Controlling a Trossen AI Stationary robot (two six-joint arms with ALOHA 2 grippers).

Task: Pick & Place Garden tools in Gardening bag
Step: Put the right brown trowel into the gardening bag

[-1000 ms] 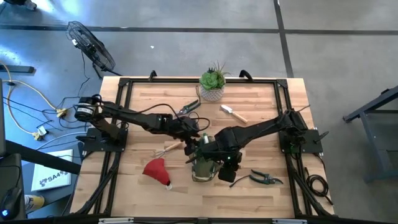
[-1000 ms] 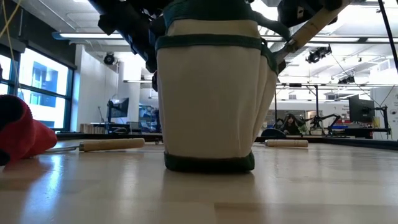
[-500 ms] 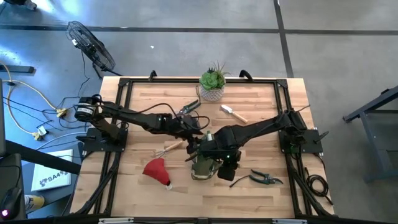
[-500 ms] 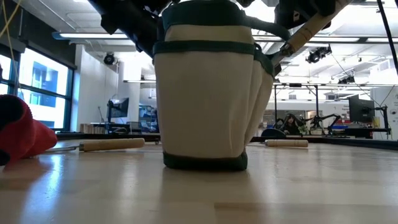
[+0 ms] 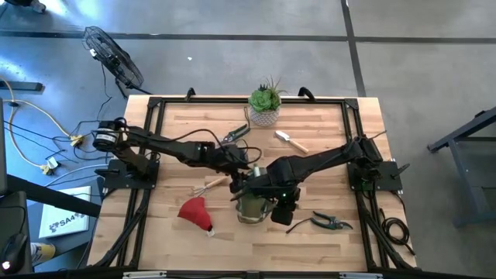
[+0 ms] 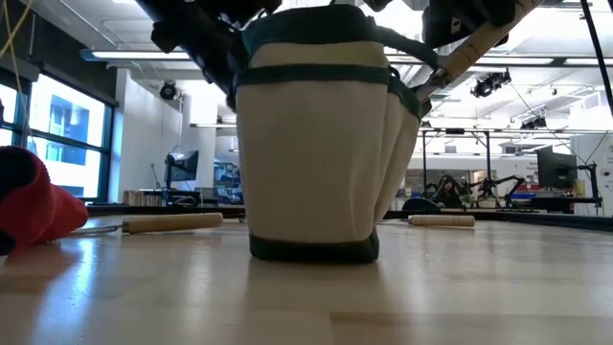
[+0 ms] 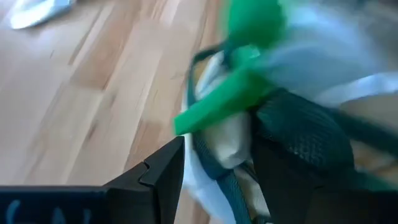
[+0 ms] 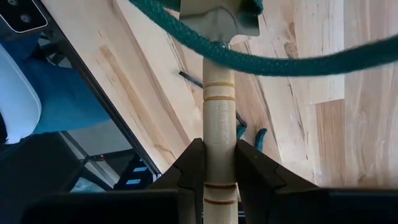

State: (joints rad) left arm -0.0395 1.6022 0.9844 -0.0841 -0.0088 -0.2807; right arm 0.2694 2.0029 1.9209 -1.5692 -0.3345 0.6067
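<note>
Right wrist view: right pincer (image 8: 219,163) clamped around wooden-handled tool (image 8: 219,118).

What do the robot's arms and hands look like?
Both arms are dark, nearly black, thin and jointed. The left arm has a black cable looping along it. The right arm shows a tiny green light. Each hand has two flat, dark, angular fingers.

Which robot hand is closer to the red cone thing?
Left. The left gripper is at the bag's rim, nearer the red cone. The right gripper, holding a wooden-handled tool, is over the bag, farther away.
</note>
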